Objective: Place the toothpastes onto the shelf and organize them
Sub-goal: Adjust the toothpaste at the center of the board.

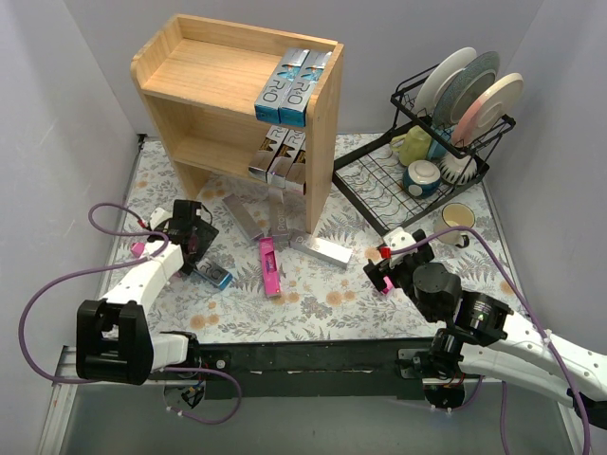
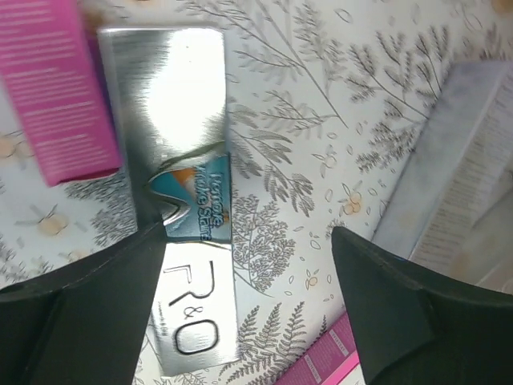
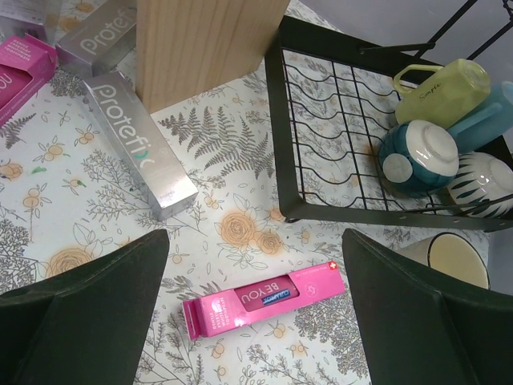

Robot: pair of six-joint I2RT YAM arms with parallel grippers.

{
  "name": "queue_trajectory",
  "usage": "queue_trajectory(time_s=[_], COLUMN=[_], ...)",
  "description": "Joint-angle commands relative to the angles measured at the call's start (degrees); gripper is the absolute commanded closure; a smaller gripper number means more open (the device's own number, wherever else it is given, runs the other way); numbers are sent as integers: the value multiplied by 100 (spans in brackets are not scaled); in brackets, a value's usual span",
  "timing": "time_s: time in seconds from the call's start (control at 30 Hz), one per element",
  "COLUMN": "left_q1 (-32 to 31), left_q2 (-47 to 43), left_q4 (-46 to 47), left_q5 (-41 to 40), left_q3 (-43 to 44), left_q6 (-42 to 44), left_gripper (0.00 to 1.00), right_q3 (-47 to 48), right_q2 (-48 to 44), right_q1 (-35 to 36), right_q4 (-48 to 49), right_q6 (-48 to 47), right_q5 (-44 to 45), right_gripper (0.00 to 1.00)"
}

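Two blue-and-silver toothpastes (image 1: 292, 87) atop shelf (image 1: 204, 71), overhead view only.

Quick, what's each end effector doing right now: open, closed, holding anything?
Left end effector: open, empty, above the blue-and-silver toothpaste box.
Right end effector: open, empty, above the pink toothpaste box.

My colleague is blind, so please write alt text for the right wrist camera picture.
The open right gripper hovers above a pink toothpaste box lying on the floral tablecloth. Behind it are a silver toothpaste box, the wooden shelf's side panel and a black wire dish rack holding cups.
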Motion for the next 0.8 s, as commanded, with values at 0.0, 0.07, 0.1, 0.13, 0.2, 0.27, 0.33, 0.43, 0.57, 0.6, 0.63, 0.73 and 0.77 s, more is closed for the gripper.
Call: queue_trajectory(time_s=[0.0, 0.07, 0.1, 0.13, 0.2, 0.27, 0.33, 0.43, 0.57, 0.6, 0.63, 0.73, 0.77], left_q1=[-96, -131, -184, -211, -385, -527, -562, -562, -571, -571, -571, -615, -650], left_q2=[-126, -39, -12, 14, 6, 23, 172, 418, 761, 840, 1006, 1201, 1271], left_q4=[-1057, -1223, -1268, -1303, -1330, -1304, -1295, -1155, -559, -504, -443, -223, -31], left_q5=[-869, -966, -975, -993, -1063, -1221, -1178, -993, -686, -642, -624, -492, -448], left_q3=[338, 320, 294, 259, 241, 232, 197, 40, -172, -155, -146, -5, 4], left_q6=[-1182, -1463, -1525, -1587, -1640, -1562, -1535, -1430, -982, -920, -693, -114, 72], left_gripper=[14, 14, 15, 15, 15, 15, 16, 19, 26, 28, 29, 34, 36], right_q3=[69, 60, 60, 52, 43, 43, 43, 52, 43, 43, 34, 34, 34], right_q2=[11, 19, 19, 28, 37, 63, 107, 151, 134, 125, 99, 90, 90], right_q1=[-27, -27, -27, -27, -35, -27, -27, -27, -26, -27, -27, -18, -26], right_q4=[184, 192, 192, 192, 192, 184, 201, 210, 184, 184, 184, 192, 201], right_q6=[38, 29, 29, 29, 29, 29, 20, 3, 12, 12, 12, 12, 12], right_q5=[42, 42, 42, 33, 42, 33, 25, 16, 42, 25, 25, 33, 42], right_gripper=[3, 3, 3, 3, 3, 3, 3, 3, 3, 3, 3, 3, 3])
